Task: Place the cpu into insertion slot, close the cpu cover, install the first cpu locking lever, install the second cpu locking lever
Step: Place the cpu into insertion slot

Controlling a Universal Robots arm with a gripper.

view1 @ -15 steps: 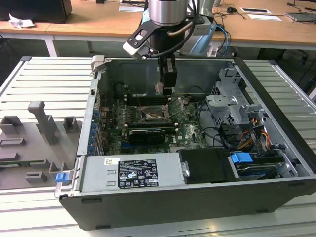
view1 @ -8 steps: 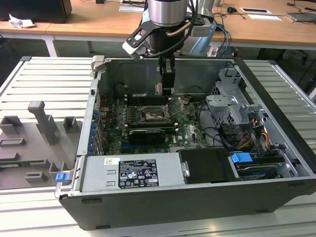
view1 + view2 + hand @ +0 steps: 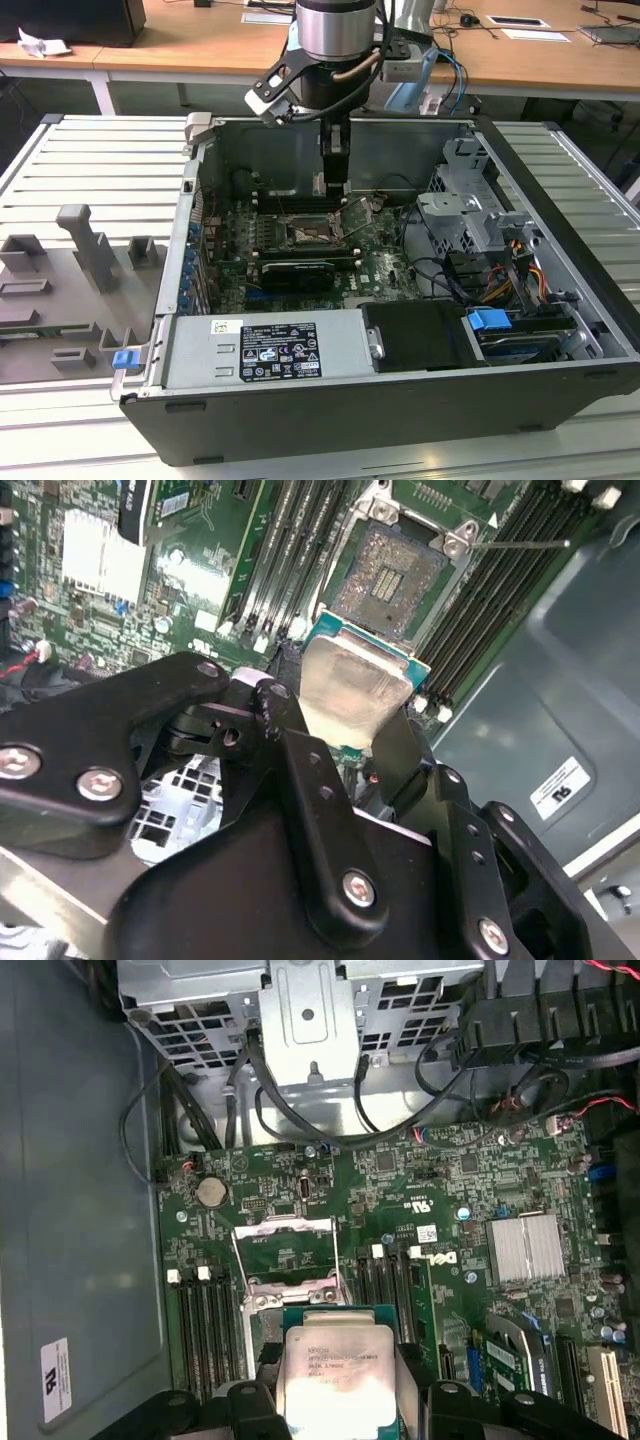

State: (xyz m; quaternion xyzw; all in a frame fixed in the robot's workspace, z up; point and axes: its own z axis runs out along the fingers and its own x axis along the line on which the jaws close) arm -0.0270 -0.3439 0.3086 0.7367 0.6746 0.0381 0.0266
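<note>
Gripping the chip [image 3: 335,1380] between the fingers of the gripper [image 3: 342,715], hanging just above the bare socket [image 3: 395,580] on the green board [image 3: 400,1180], upper middle of the exterior view, cover [image 3: 283,1226] standing open.

The small flat square cpu with a silvery-beige metal top [image 3: 355,685] looks smooth, with a dull sheen. The black pincer [image 3: 335,715] is matt, studded with shiny metal screws. The finned silvery metal heatsink [image 3: 523,1248] gleams softly.
</note>
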